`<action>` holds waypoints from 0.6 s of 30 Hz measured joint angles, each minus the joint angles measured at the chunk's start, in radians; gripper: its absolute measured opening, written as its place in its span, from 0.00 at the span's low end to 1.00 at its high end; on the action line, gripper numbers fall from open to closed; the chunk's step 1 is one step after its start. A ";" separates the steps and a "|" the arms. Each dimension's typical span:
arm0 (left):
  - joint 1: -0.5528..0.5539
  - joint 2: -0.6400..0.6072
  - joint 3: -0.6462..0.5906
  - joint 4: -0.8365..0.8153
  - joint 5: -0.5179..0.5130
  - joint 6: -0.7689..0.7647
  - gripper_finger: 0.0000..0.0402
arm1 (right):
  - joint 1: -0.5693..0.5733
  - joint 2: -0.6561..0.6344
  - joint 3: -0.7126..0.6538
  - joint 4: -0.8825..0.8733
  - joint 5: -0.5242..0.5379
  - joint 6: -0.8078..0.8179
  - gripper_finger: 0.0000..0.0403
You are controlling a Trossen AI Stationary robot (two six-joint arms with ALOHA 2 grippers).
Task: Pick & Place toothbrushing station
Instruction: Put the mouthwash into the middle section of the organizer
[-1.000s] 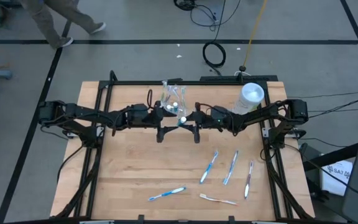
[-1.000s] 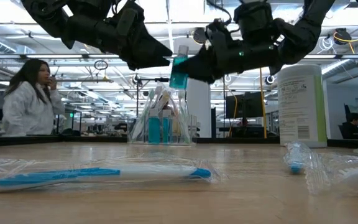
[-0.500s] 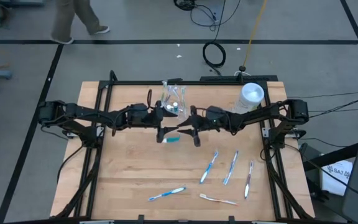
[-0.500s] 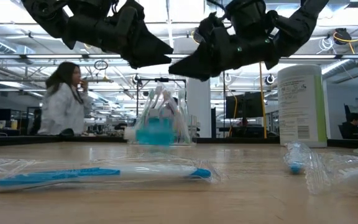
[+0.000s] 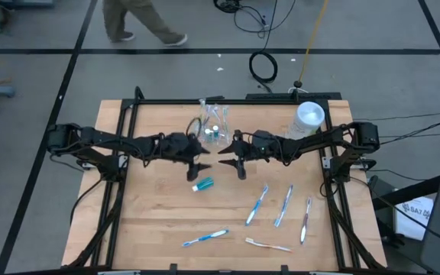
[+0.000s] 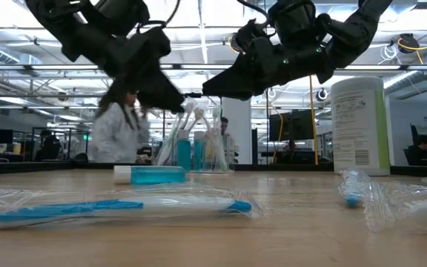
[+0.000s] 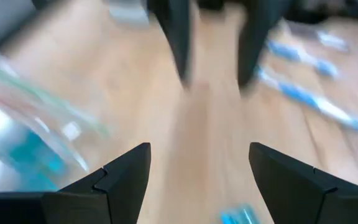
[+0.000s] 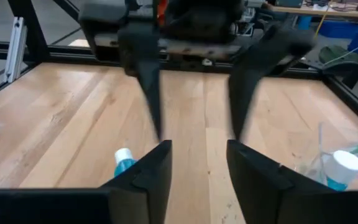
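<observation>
My left pincer (image 5: 199, 163) hung just left of the frame's centre in the high view, spread and holding nothing; my right pincer (image 5: 231, 158) faced it from just right of centre, likewise spread and empty. Between and slightly below them a small teal mouthwash bottle (image 5: 203, 184) lay flat on the pale wooden worktop (image 5: 151, 221). I judged it fairly firm-walled, unlikely to squash if pinched mid-body, so the body looked a good hold. The clear plastic cup (image 5: 213, 126) stood in the upper middle, thin, glossy and probably easy to tip, with two more teal bottles and brushes upright inside. Several slim toothbrushes (image 5: 257, 204) in crinkly clear wrappers lay scattered at lower right, stiff but slippery in that film, best taken across the handle. A white canister (image 5: 308, 118) stood at upper right.
</observation>
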 joint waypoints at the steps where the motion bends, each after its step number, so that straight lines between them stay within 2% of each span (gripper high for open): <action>1: -0.012 0.000 0.000 -0.038 0.021 -0.011 0.70 | 0.002 0.000 0.000 -0.002 0.000 0.000 0.39; 4: -0.066 0.000 0.000 -0.131 0.043 -0.072 0.70 | 0.003 0.000 0.000 -0.009 -0.002 -0.005 0.43; 6: -0.111 0.000 0.000 -0.187 0.007 -0.115 0.70 | 0.003 0.000 0.000 -0.012 -0.001 -0.005 0.44; 11: -0.245 0.001 0.000 -0.295 -0.176 -0.267 0.70 | 0.002 0.000 0.000 -0.015 -0.001 -0.005 0.46; 14: -0.321 0.001 -0.013 -0.300 -0.302 -0.348 0.70 | 0.003 0.000 0.000 -0.016 -0.001 -0.005 0.46; 18: -0.389 0.001 -0.053 -0.272 -0.423 -0.543 0.70 | 0.003 0.000 0.000 -0.016 -0.001 -0.004 0.46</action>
